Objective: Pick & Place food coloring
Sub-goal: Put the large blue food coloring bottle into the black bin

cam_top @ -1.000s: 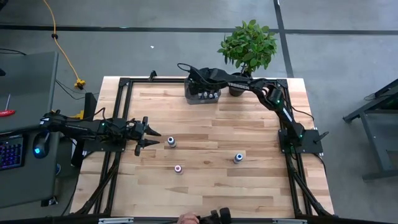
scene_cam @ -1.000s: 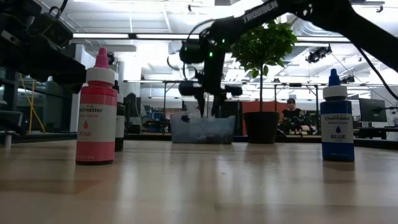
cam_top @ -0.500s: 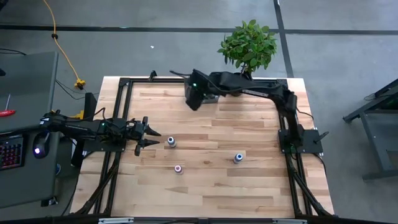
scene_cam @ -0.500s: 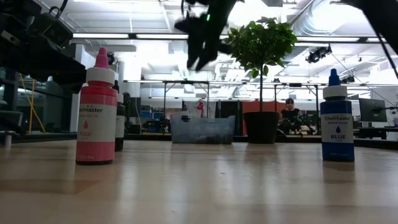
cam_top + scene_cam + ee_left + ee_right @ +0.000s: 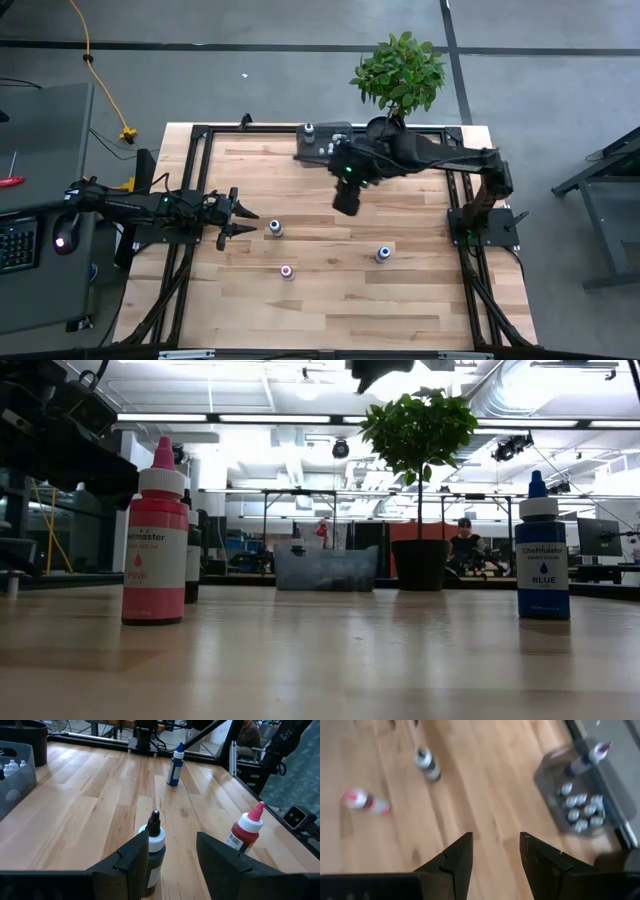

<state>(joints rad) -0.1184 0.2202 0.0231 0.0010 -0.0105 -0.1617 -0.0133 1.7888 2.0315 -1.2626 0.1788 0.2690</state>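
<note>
Counting bottles, I find three upright on my butcher-block table (image 5: 300, 310): a black-capped bottle (image 5: 274, 228) just ahead of my left gripper (image 5: 243, 221), a pink bottle (image 5: 287, 271) nearer the front edge, and a blue bottle (image 5: 382, 254) to their right. More small white-capped ones sit in the grey tray (image 5: 318, 146) at the back edge, one taller bottle (image 5: 309, 130) inside it. My right gripper (image 5: 346, 200) hangs above mid-table, empty, fingers spread. My left fingers are parted too, holding nothing. One potted plant (image 5: 400, 75) stands at the rear; beyond lies a workshop with benches.
</note>
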